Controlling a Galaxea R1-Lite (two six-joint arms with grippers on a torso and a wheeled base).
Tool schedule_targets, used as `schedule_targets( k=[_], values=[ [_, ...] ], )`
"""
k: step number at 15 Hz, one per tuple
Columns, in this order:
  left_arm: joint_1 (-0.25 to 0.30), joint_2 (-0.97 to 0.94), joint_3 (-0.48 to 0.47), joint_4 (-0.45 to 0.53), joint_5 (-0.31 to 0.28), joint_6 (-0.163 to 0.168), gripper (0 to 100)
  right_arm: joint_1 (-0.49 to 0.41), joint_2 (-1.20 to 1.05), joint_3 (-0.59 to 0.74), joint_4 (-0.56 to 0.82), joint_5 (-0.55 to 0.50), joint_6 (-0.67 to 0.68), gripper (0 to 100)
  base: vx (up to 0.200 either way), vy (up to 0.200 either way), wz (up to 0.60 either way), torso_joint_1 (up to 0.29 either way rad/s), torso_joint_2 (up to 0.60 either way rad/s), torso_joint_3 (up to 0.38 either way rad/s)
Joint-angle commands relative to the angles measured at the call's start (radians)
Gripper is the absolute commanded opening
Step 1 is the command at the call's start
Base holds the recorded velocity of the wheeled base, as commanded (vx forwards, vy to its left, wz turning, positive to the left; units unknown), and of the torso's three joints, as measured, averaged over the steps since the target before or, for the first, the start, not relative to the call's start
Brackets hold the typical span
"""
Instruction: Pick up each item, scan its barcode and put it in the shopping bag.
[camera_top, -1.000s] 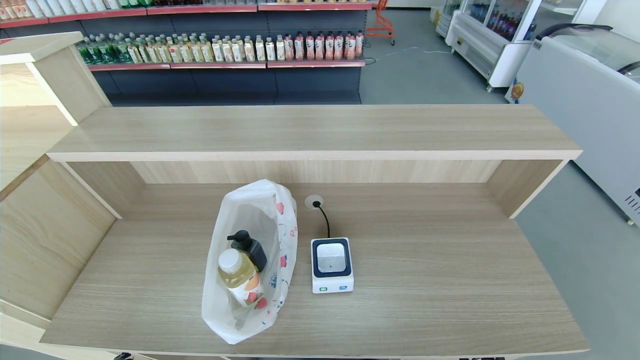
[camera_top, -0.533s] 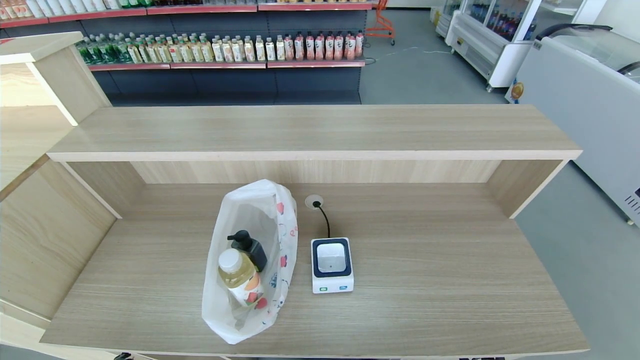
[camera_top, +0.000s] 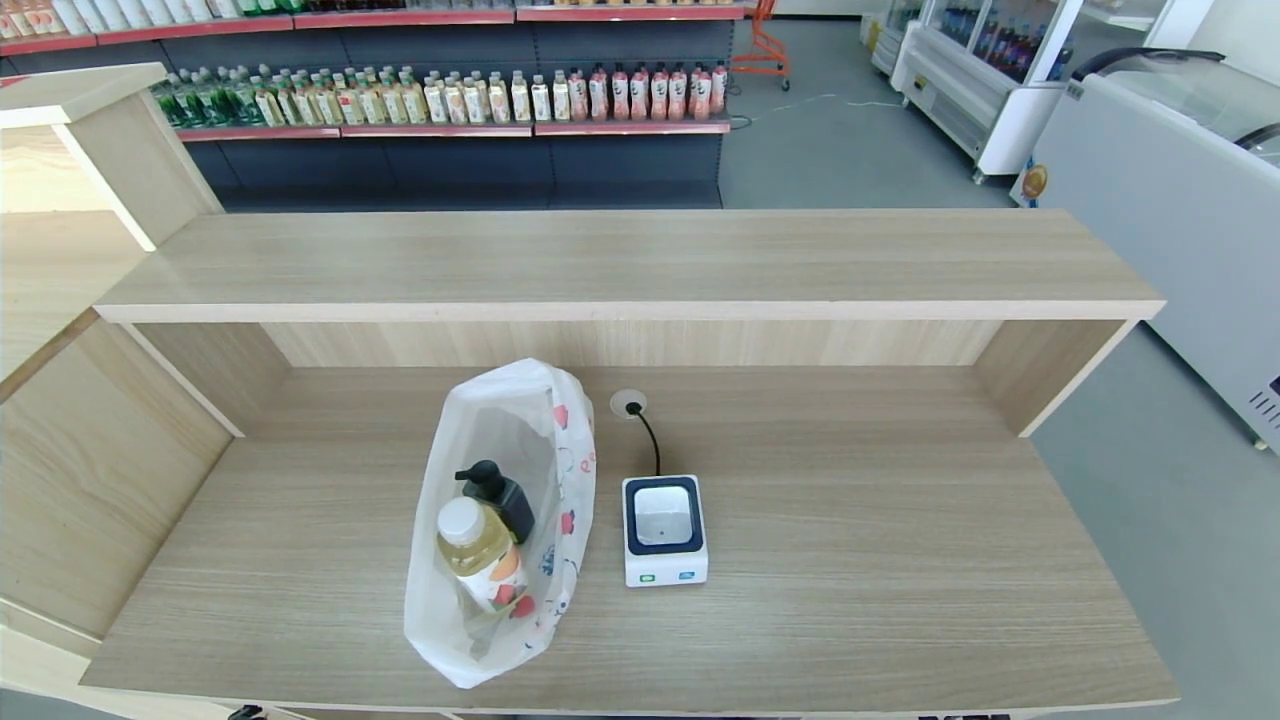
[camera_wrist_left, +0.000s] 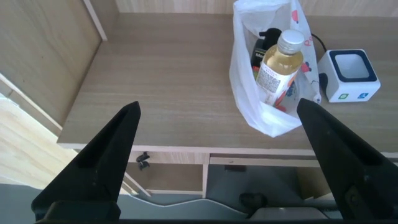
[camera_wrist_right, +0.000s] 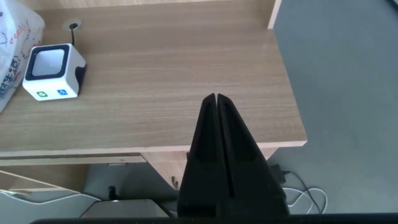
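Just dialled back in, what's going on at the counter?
Nothing is being held. The drink bottle and the pump bottle stand in the shopping bag on the counter, with the scanner beside it. The left gripper is open and the right gripper shut, both near the counter's front edge.
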Motion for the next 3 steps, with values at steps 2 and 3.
schedule_targets(
  k=[2, 3],
  values=[
    [0.000, 0.000, 0.000, 0.000, 0.000, 0.000, 100, 0.000, 0.002, 0.000, 0.000, 0.000, -0.001, 0, 0.000, 0.000, 0.00, 0.000, 0.00, 0.000],
    [0.000, 0.000, 0.000, 0.000, 0.000, 0.000, 100, 0.000, 0.002, 0.000, 0.000, 0.000, 0.001, 0, 0.000, 0.000, 0.00, 0.000, 0.00, 0.000]
  ],
)
